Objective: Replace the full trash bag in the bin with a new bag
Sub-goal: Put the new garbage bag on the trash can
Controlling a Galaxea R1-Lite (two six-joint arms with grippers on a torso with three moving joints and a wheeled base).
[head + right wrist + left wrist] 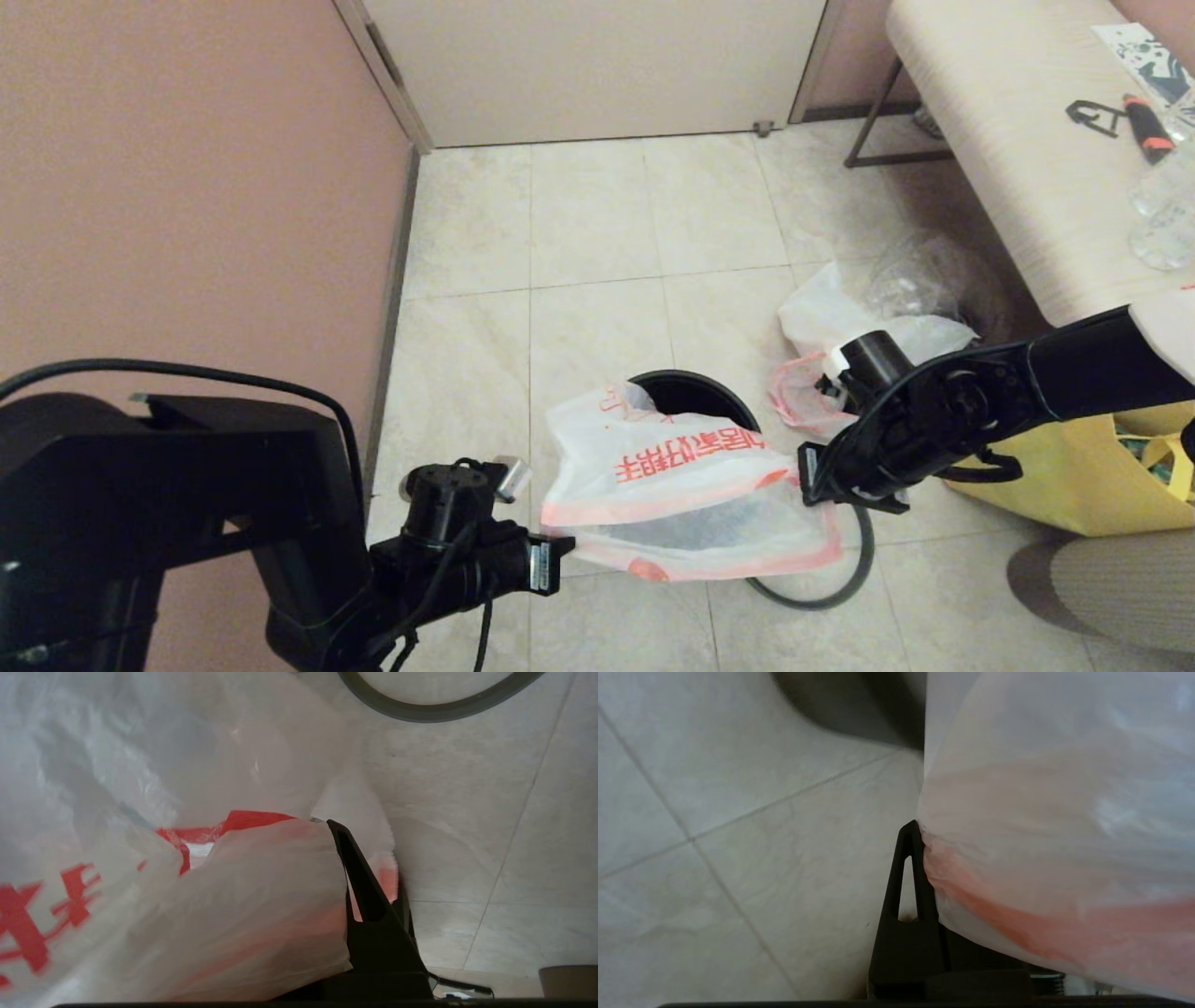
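1. Stretching between two black robot arms, the new bag [686,504] hangs in the air above a pale tiled floor [597,243]. It is white, with red lettering and a pink-orange edge. Its long axis runs side to side from one arm to the other, and its mouth faces toward the onlooker's side, partly gaping.
2. Sitting on the floor directly behind and below the held bag is the bin [695,394], a small black pail. Only the far part of its open top shows past the plastic. To line it, the bag would likely have to travel away from the robot and down, both arms sharing the move about equally.
3. Lying on the floor farther right is the full trash bag [845,322], beside a yellow tote [1074,481] and under a tabletop [1008,140].
4. A thin dark-grey ring [845,583] rests on the tiles just below the bag's right corner, apart from the bin.
5. The left end effector [551,560] is pressed together, pinching the bag's left edge.
6. The right end effector [810,478] is likewise clamped on the bag's right edge.
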